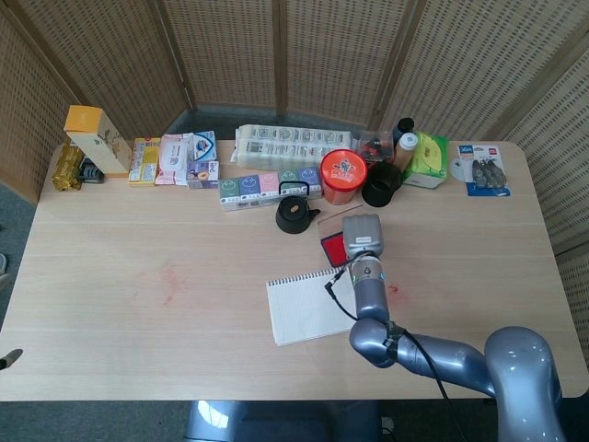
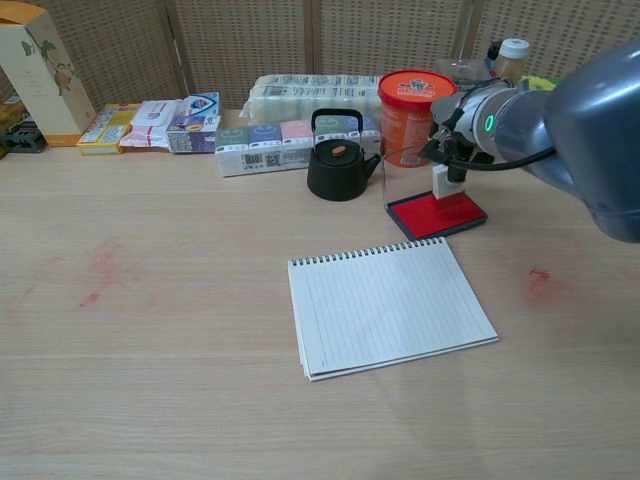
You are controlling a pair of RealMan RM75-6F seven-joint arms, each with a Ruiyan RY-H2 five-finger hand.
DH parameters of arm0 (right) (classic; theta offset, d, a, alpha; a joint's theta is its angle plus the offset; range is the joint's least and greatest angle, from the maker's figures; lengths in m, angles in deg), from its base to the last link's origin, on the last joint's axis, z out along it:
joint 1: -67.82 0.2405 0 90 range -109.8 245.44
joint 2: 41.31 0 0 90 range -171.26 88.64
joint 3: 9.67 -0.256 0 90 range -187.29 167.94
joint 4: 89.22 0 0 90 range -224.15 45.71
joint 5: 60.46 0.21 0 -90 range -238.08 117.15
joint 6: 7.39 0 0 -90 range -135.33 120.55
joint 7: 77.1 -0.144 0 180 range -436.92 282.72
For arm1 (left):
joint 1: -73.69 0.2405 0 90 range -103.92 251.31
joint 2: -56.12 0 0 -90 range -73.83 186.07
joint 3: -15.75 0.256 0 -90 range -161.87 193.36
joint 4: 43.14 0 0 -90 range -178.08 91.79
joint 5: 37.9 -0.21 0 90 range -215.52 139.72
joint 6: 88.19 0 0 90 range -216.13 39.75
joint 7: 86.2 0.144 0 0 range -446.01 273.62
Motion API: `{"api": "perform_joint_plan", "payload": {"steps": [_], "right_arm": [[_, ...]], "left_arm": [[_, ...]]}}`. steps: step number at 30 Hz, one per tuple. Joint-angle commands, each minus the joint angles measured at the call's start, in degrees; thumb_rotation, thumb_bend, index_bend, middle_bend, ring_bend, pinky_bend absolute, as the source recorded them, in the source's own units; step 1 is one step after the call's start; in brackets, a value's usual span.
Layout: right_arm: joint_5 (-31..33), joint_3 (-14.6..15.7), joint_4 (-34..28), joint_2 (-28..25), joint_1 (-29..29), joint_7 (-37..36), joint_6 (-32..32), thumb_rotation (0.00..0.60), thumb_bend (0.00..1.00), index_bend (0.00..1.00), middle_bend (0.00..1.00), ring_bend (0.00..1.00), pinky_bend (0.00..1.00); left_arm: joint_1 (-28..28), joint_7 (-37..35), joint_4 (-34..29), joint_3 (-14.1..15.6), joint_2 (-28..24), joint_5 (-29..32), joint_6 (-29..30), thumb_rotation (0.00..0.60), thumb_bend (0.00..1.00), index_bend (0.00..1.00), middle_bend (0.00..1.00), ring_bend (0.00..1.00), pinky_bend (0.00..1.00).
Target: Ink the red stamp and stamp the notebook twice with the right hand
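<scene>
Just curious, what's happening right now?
Right hand holds stamp on red ink pad. Left hand barely seen. Notebook blank, nothing in the way.

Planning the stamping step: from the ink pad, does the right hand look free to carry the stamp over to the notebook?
Probably yes. The right hand holds the stamp on the ink pad; the notebook lies just in front, with nothing between them.
</scene>
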Motion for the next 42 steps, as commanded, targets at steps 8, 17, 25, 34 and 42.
{"api": "perform_joint_plan", "payload": {"steps": [8,17,25,34,42], "right_arm": [[2.6,-0.8,5.0,3.7,2.7,0.2,-1.7,0.600,0.45,0.63,1.00,0.99,1.00],[1.9,-1.3,7.7,5.3,4.0,-1.1,-2.8,0.600,0.45,0.64,1.00,0.99,1.00],[1.4,-0.6,9.2,6.1,3.8,-2.2,-4.2,0.600,0.45,0.66,1.00,0.99,1.00],[-0.3,0.5,10.7,6.8,3.1,-4.3,-5.7,0.600,0.45,0.66,1.00,0.99,1.00],[-2.3,1.4,12.4,7.6,2.3,-6.6,-7.0,0.600,0.45,0.66,1.00,0.99,1.00]], "left_arm": [[-0.4,-0.9,0.4,-0.3,-0.2,1.0,-0.9,0.600,0.00,0.00,0.00,0.00,0.01],[-0.7,-1.3,0.5,-0.3,-0.2,1.3,-1.5,0.600,0.00,0.00,0.00,0.00,0.01],[-0.7,-1.3,0.5,-0.3,-0.2,1.5,-1.5,0.600,0.00,0.00,0.00,0.00,0.01],[-0.7,-1.6,0.6,-0.3,-0.3,1.4,-1.4,0.600,0.00,0.00,0.00,0.00,0.01],[-0.6,-1.7,0.6,-0.3,-0.3,1.3,-1.3,0.600,0.00,0.00,0.00,0.00,0.01]]}}
